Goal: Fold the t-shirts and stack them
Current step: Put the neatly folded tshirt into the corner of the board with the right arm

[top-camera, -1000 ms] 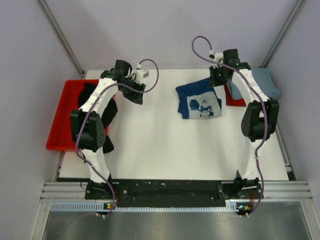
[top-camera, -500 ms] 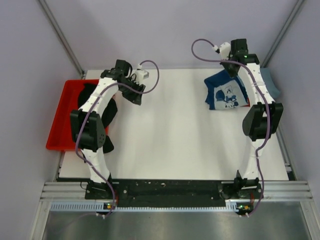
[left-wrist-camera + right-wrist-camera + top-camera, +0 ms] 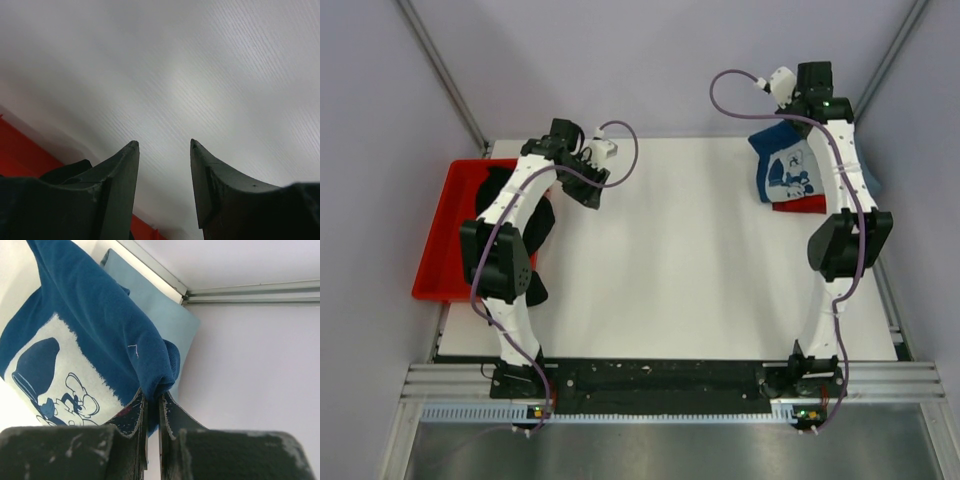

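Your white table (image 3: 670,260) between pale walls (image 3: 620,60), navy shirt (image 3: 785,170) upper right, hanging lengthwise from your clamped right pincer (image 3: 152,397), left pincer (image 3: 162,146) apart

Soft, even light fills the overhead view. The white desk (image 3: 670,290) is bright without harsh glare, and only faint, diffuse shadows lie on it. That view is sharp to its edges. In the left wrist view the desk shows a pale sheen near the middle and darkens toward the red tray (image 3: 15,150). The left gripper (image 3: 163,146) is a dark, soft-edged silhouette. In the right wrist view the navy t-shirt (image 3: 100,330) is crisp, while the right gripper (image 3: 152,399), nearest the lens, is dim and blurred.
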Robot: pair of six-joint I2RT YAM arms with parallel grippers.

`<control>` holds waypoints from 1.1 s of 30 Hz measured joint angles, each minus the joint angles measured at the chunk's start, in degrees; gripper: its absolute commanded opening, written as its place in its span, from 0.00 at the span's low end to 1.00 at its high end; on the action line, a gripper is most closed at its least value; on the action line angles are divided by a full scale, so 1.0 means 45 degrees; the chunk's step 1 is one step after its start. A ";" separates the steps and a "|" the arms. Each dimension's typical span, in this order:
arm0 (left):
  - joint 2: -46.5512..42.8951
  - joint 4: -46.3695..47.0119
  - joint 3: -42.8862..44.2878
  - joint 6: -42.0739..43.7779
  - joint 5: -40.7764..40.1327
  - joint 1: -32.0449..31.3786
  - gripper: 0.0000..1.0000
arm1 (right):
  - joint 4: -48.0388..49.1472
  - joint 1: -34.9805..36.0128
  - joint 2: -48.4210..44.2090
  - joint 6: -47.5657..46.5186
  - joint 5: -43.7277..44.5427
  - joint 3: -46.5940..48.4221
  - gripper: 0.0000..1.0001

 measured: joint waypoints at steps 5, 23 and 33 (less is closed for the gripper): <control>0.0000 0.0000 0.0000 0.0000 -0.0112 0.0000 0.50 | 0.0039 -0.0078 0.0005 -0.0675 0.0238 0.0175 0.00; 0.0000 -0.0568 0.0573 0.0238 -0.0733 0.0000 0.53 | 0.2846 -0.2249 0.0942 -0.2409 -0.1229 0.0194 0.00; 0.0500 -0.1258 0.1316 0.0272 -0.1399 0.0000 0.53 | 0.6795 -0.3172 0.2812 -0.3755 -0.1603 -0.0627 0.72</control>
